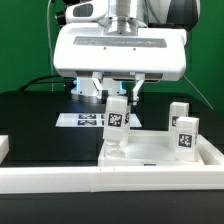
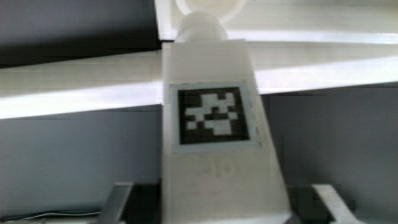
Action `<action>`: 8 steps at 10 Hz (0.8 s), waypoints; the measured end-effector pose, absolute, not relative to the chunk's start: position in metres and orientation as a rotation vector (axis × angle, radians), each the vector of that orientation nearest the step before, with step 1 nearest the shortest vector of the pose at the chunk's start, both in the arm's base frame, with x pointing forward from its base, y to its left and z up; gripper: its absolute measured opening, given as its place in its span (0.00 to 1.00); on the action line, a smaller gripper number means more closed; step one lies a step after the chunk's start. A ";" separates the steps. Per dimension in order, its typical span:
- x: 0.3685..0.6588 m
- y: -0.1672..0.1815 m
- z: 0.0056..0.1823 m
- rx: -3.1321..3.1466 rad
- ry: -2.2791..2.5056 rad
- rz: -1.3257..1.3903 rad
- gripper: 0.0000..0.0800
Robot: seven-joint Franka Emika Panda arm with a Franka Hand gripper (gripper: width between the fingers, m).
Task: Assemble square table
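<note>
A: Exterior view first. Where is the hand?

B: Hand (image 1: 119, 100) hangs under the big white arm housing, over the middle of the black tabletop (image 1: 30, 115). Its two fingers close on a white leg (image 1: 118, 116), held upright, tag facing the camera. Narrow grip, holding that leg.

A: And the slab?

B: White square slab (image 1: 155, 150) lies flat on the tabletop, toward the exterior view's right, raised rim visible. The held leg's lower end sits at the slab's near corner on the exterior view's left; touching or just above, cannot tell.

A: Other legs?

B: Two more legs (image 1: 183, 130) stand upright at the slab's near and far corners on the exterior view's right, tags outward. A fourth I cannot make out.

A: Anything else?

B: Marker board (image 1: 84, 119) flat on the tabletop behind the held leg. Long white rail (image 1: 110, 180) runs across the front. Green backdrop behind.

A: Wrist view?

B: Leg (image 2: 215, 110) fills the middle, its black-and-white tag square to the camera. One dark finger (image 2: 322, 197) shows on each side of the leg's near end, close against it. Beyond, the long white rail crosses the picture, blurred, with dark tabletop (image 2: 80, 150) next to it.
</note>
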State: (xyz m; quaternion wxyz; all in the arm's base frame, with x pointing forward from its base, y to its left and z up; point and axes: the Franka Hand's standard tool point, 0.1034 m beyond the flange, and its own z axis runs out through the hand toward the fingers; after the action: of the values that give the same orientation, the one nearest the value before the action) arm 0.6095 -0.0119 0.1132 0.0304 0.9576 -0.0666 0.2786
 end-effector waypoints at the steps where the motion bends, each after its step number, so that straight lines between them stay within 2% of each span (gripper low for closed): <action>1: 0.610 -0.009 0.113 2.958 -0.199 0.852 0.36; 8: 0.600 -0.005 0.105 2.958 -0.183 0.835 0.36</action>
State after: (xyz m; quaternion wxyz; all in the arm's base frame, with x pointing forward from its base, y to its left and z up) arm 0.5998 -0.0047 0.1054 0.0311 0.9602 -0.0595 0.2711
